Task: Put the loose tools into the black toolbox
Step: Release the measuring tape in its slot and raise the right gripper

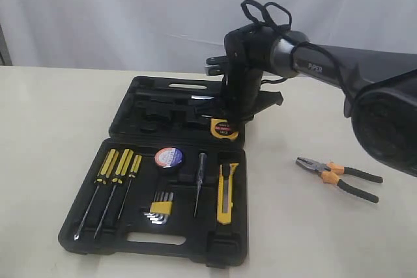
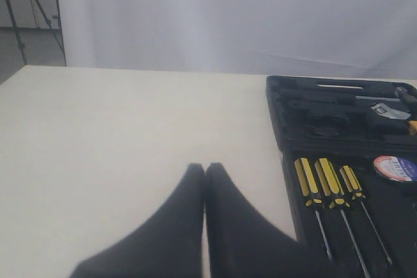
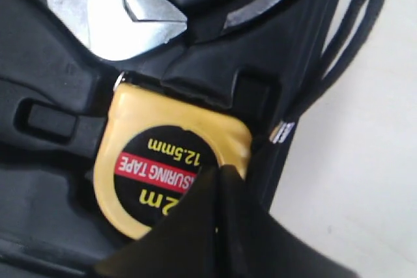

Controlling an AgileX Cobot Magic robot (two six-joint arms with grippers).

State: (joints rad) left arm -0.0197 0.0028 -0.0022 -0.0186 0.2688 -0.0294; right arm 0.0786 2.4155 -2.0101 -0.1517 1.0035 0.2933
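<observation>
Pale tabletop (image 1: 52,128), white curtain (image 1: 98,11): right gripper (image 3: 218,172), fingers pressed together, hangs over the tape measure (image 3: 150,161) lying in the toolbox (image 1: 221,252) lid; left gripper (image 2: 205,168) likewise closed. Pliers (image 1: 335,175) lie outside, likely heavy and rigid; grip the rubbery handles (image 1: 361,183).

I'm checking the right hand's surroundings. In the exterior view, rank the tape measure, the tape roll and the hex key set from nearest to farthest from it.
1. Tape measure, in the rear half of the toolbox, directly under the right hand.
2. Tape roll, front half, left of the hand.
3. Hex key set, front half, near the front edge.
</observation>
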